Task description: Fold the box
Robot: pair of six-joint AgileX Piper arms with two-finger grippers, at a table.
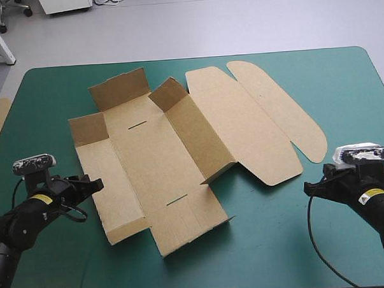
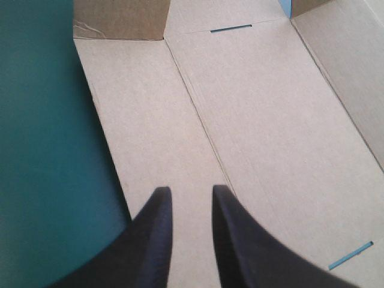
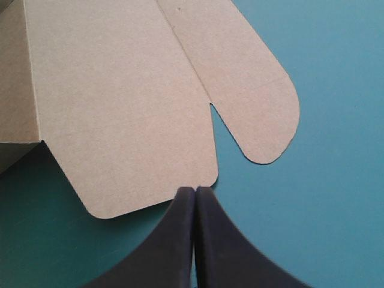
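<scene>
High view: the brown box [image 1: 161, 158] lies at the middle of the counter [image 1: 298, 241], some walls raised, its lid flat toward the right tool [image 1: 308, 188]. The left tool [image 1: 92, 185] waits beside its near-left flap.

Left wrist view: black fingers [image 2: 153, 240] slightly apart over the board, gripping nothing.

Right wrist view: fingers [image 3: 174, 240] pressed together, just short of the lid's rounded corner.

The board is probably light and stiff, bending at the creases; flap edges look the best holds.

The tool [image 2: 191, 193] is over the flat box [image 2: 270, 120], its black fingers [image 2: 240, 246] slightly parted just left of a crease. Ahead, a flap [image 2: 120, 18] stands raised near a slot [image 2: 231, 27]. The teal-green desk [image 2: 42, 150] lies beside the box's edge.
</scene>
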